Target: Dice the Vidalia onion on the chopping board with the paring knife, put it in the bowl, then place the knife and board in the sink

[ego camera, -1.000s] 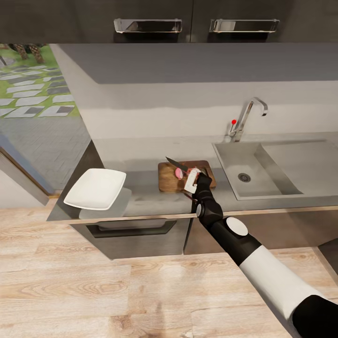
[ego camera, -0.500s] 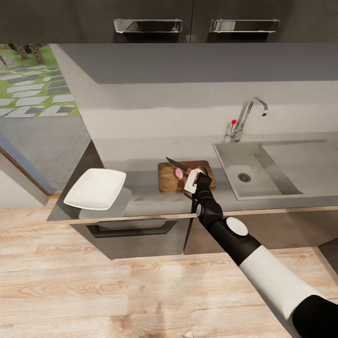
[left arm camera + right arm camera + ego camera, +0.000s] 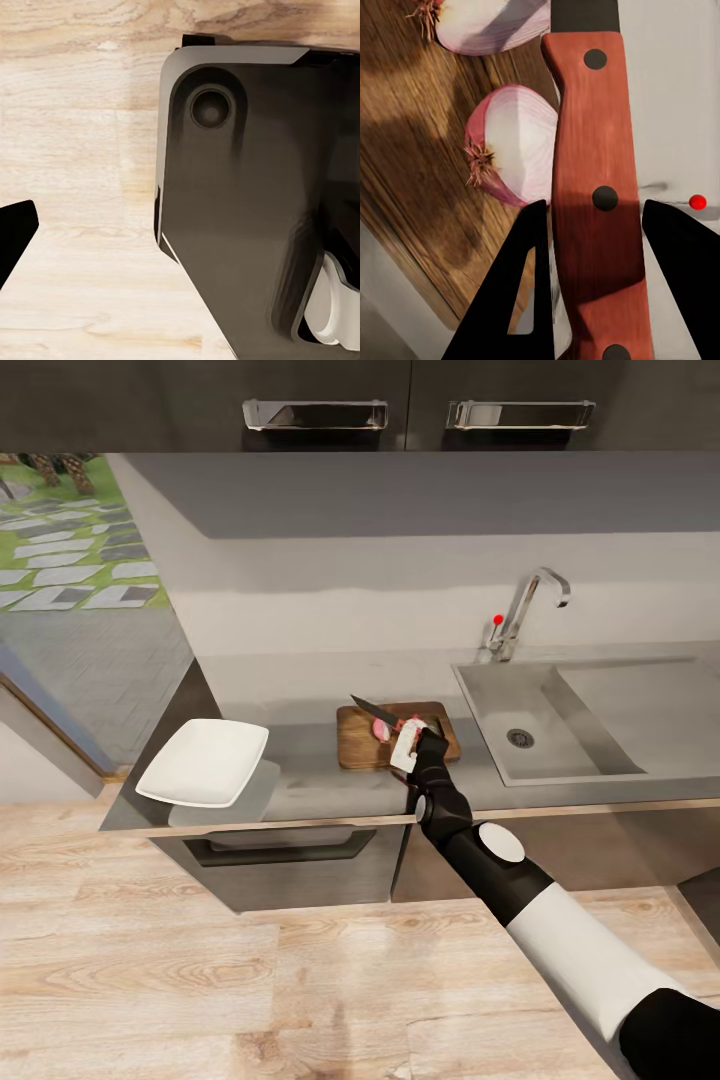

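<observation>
right arm (image 3: pixel 560 930) outstretched, jaws clamping paring knife (image 3: pixel 596 195) over chopping board (image 3: pixel 362 740).

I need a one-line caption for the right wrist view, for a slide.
Right gripper holding the paring knife by its reddish riveted handle above two onion halves on the chopping board.

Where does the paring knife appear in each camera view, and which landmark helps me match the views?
Head view: paring knife, dark blade slanting over the chopping board, held by the right end effector.
Right wrist view: its reddish riveted handle runs between the end effector fingers.
Left wrist view: not in it.
Shared landmark: the onion halves on the board.
</observation>
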Robot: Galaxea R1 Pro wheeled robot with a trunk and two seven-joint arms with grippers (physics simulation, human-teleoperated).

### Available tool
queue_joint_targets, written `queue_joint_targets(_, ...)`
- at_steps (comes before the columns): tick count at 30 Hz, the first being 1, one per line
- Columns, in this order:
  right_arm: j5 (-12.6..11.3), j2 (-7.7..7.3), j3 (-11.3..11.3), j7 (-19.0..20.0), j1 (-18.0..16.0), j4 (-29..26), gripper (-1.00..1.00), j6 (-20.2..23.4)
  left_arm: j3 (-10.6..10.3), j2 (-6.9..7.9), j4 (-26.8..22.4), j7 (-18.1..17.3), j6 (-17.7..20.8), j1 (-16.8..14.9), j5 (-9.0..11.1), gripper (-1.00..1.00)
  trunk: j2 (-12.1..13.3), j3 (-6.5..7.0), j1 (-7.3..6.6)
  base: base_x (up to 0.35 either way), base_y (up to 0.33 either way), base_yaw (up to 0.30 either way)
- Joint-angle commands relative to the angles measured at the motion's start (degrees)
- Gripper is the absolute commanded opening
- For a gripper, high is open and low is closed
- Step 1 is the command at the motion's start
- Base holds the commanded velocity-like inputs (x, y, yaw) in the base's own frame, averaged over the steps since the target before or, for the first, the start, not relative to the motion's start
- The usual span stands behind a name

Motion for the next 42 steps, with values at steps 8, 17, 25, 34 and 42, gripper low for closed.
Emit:
queue_joint_targets(8, -0.35, 0.14, 0.2, 0.54, -0.05, 4.5, -1.0, 0.46, -0.43, -0.01, 0.28, -0.24, -0.43, -0.11, 0.58, 1.0, -0.08, -0.09, 0.04, 0.0, 0.0, 0.0)
queue_joint_targets(17, 1.83, 0.16, 0.05, 0.46, -0.05, 4.25, -1.0, 0.31, -0.43, -0.01, 0.28, -0.24, -0.43, -0.11, 0.58, 1.0, -0.08, -0.09, 0.04, 0.0, 0.0, 0.0)
queue_joint_targets(25, 1.75, 0.42, -7.64, -0.7, -0.12, -0.75, -1.0, -0.26, -0.43, -0.01, 0.29, -0.24, -0.43, -0.11, 0.58, 1.0, -0.08, -0.09, 0.04, 0.0, 0.0, 0.0)
queue_joint_targets(34, 1.42, 0.2, -12.67, -0.38, -0.18, -1.61, -1.0, -1.96, -0.43, -0.01, 0.3, -0.24, -0.43, -0.11, 0.58, 1.0, -0.08, -0.09, 0.04, 0.0, 0.0, 0.0)
queue_joint_targets(42, 0.6, -0.35, -33.16, 14.12, -0.81, -3.92, -1.0, -5.08, -0.43, -0.06, 0.28, -0.24, -0.43, -0.11, 0.58, 1.0, -0.08, -0.09, 0.04, 0.0, -0.011, 0.0)
